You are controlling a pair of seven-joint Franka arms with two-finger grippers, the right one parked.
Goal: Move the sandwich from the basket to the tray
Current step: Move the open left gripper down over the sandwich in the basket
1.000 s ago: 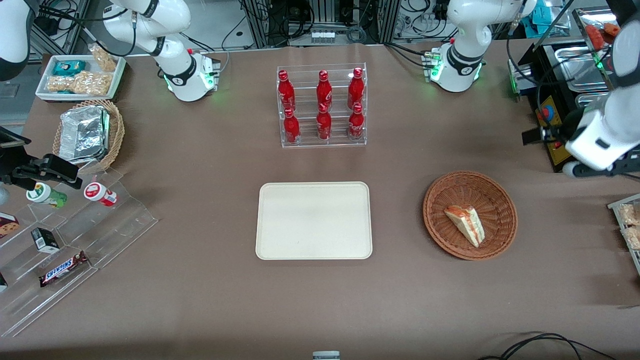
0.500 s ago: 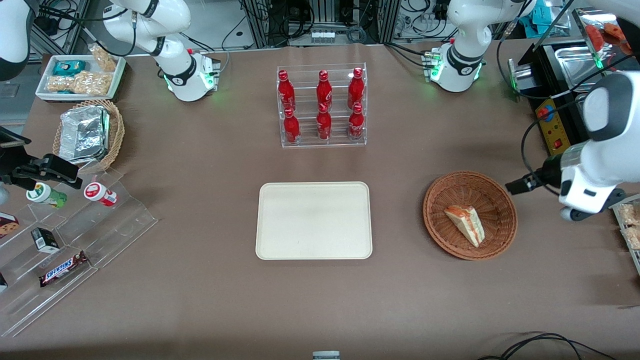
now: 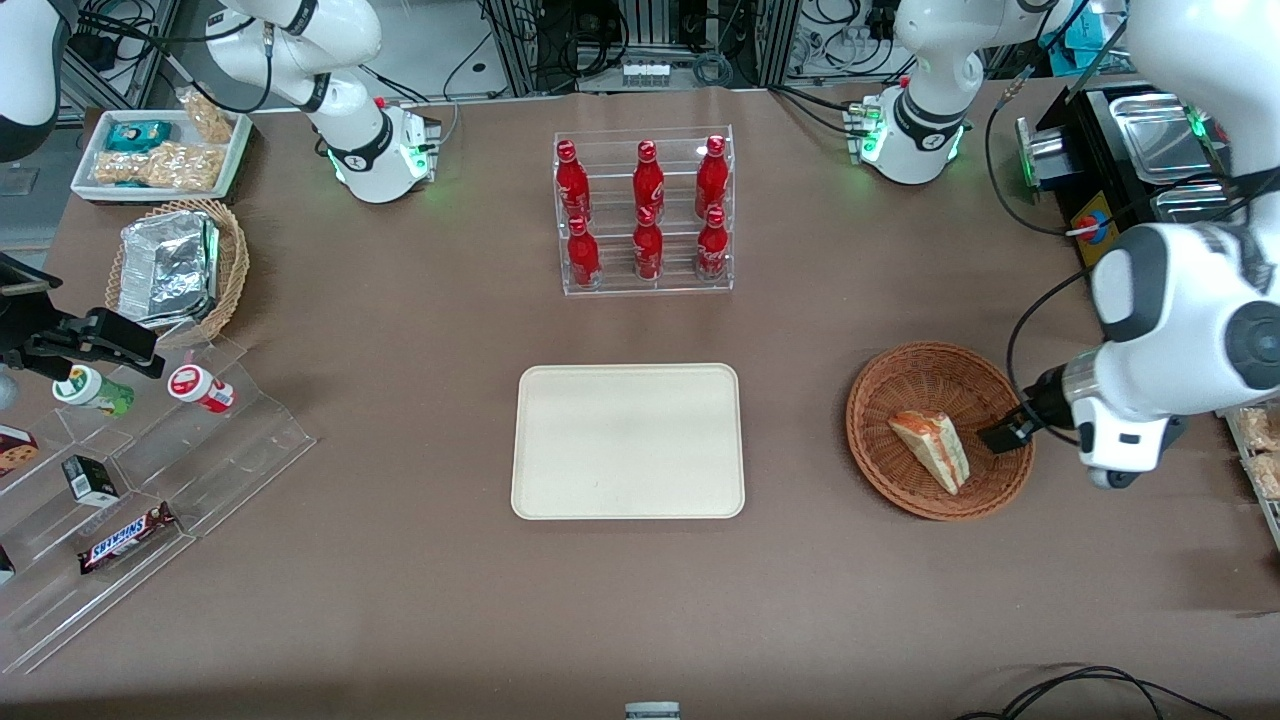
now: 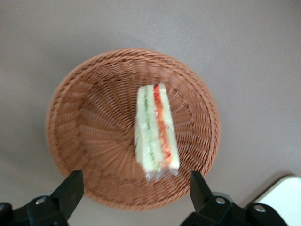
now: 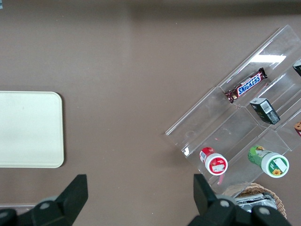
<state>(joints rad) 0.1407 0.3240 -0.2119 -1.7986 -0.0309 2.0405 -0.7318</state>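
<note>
claw: hovering over basket rim, fingers spread wide, empty
triangular layered sandwich: lying below claw, inside round reddish-brown wicker basket

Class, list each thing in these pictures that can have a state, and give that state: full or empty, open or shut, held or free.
sandwich: free, lying in the basket.
basket: holds the sandwich.
tray: empty.
hand: open, above the basket rim, holding nothing.
bottle rack: holds six upright red bottles.
</note>
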